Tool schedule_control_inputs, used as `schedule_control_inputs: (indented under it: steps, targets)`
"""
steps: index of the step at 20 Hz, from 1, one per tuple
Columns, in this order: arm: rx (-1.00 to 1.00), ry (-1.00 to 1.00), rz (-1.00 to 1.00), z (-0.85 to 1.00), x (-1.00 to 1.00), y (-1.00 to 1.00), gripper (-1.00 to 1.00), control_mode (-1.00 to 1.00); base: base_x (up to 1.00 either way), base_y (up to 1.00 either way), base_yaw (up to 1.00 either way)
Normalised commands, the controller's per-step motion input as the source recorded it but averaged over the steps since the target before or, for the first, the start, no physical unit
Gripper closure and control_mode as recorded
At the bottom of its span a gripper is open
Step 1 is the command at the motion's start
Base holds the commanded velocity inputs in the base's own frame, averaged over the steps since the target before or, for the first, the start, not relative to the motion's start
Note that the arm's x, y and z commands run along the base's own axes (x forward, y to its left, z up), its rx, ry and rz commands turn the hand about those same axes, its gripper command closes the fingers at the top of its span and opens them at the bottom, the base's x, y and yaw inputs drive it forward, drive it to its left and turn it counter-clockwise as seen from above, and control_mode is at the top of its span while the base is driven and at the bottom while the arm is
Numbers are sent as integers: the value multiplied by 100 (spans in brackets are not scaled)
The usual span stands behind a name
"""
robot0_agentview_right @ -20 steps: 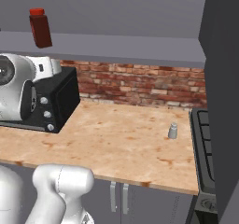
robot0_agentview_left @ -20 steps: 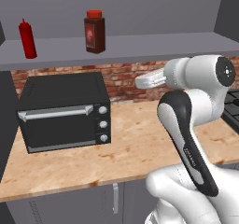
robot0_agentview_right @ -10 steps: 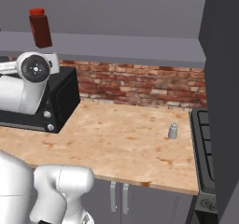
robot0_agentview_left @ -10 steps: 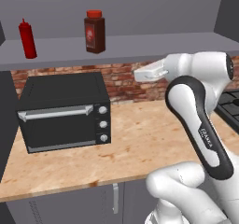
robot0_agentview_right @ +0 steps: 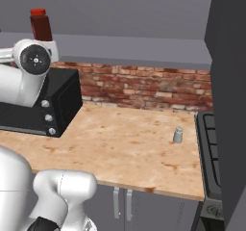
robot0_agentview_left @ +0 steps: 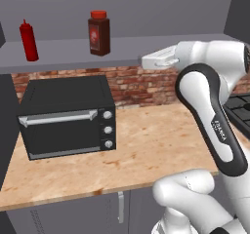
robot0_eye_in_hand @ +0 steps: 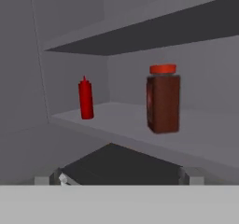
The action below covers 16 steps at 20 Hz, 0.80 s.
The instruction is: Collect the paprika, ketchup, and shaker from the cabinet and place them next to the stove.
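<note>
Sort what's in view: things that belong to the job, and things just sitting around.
Job: paprika, ketchup, both on the cabinet shelf; shaker on the counter beside the stove.
Just there: toaster oven, brick backsplash.

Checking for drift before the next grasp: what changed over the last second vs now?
The arm swung up: its hand rose from in front of the brick wall to shelf height and turned toward the paprika. The jaws stayed open; nothing was gripped or released. Unchanged: paprika and ketchup upright and apart on the cabinet, shaker on the counter beside the stove, toaster oven in place.
</note>
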Motion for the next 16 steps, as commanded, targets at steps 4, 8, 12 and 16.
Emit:
schedule_control_inputs:
  steps: [4,8,12,16]
  targets:
    - [0,-4,-5,11,0,5,-100,-100,0,0,0]
    - [0,0,-11,0,0,10,-100,-100,0,0,0]
    - [0,0,-3,0,0,0,-100,-100,0,0,0]
    - [0,0,0,0,0,0,-100,-100,0,0,0]
